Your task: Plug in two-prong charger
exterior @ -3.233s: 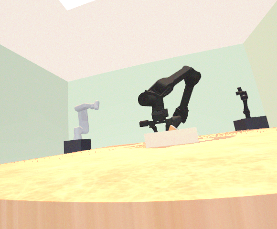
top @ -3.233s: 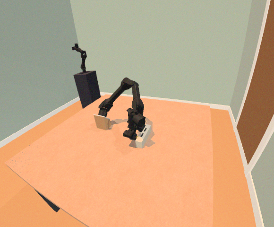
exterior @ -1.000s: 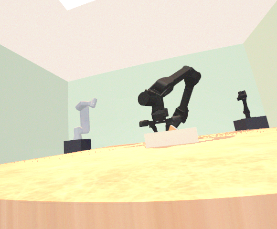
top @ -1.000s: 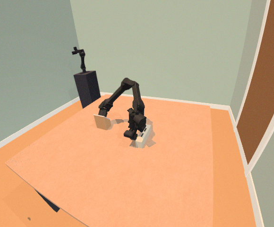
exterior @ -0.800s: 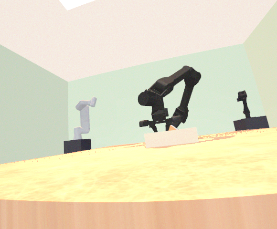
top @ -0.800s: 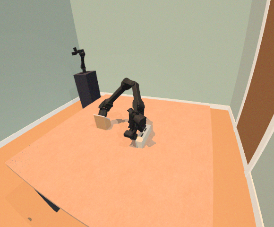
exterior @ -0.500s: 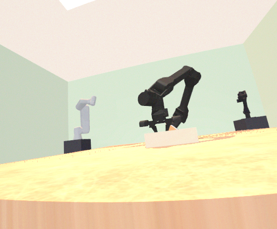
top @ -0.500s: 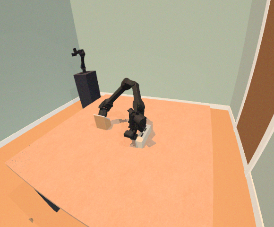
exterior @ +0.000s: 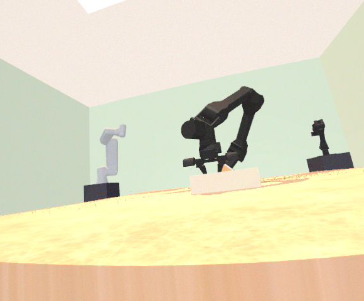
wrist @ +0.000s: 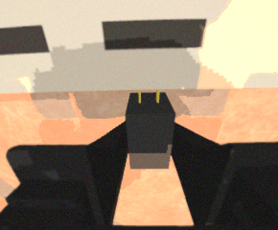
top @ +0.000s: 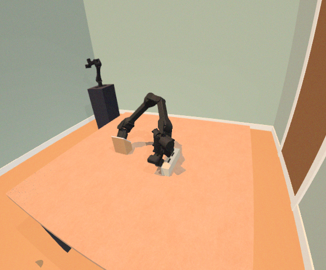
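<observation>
The arm (top: 150, 100) (exterior: 253, 98) is black all over, or a very dark brown-grey where light catches it. Two long, straight links, flat-sided and bevelled, meet at a chunky, rounded elbow (top: 154, 98) (exterior: 253, 100). Toward the far end sits a thick, round drum (top: 166, 143) (exterior: 188, 129) with a flat, plain face. The crossbar (exterior: 211, 159) is narrow and carries a stubby, blunt block toward each end. The fingers (top: 159, 158) (exterior: 211, 170) are black too; from the wrist they look broad and smooth, with rounded outer corners and wedge-shaped inner parts that narrow toward the tips. Fine details such as screws are too small to tell.
</observation>
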`<state>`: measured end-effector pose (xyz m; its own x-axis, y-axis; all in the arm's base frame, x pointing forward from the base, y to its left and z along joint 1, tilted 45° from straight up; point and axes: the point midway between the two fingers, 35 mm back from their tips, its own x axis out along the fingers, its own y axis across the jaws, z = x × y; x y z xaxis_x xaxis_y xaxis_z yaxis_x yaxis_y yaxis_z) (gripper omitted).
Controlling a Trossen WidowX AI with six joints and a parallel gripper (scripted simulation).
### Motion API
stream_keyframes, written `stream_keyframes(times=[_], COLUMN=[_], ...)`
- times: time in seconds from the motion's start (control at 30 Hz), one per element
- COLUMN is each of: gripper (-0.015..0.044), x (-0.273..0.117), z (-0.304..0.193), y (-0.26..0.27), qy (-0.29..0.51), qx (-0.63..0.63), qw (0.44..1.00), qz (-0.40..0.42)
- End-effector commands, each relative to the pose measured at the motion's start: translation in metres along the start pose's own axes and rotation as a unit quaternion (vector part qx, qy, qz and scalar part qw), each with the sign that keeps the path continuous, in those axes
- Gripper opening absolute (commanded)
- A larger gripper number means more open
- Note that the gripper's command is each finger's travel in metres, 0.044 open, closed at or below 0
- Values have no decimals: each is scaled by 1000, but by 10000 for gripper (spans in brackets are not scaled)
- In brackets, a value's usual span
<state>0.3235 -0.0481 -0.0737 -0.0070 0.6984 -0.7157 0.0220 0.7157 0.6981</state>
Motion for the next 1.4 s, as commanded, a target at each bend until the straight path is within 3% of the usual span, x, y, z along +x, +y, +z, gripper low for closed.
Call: stream_keyframes(times=[0.0,1.37], gripper=[0,0], x=[-1,-2], z=[3,8], y=[0,1], qy=[-2,-2], qx=[1,1], qw=[1000,1000], qz=[1,1])
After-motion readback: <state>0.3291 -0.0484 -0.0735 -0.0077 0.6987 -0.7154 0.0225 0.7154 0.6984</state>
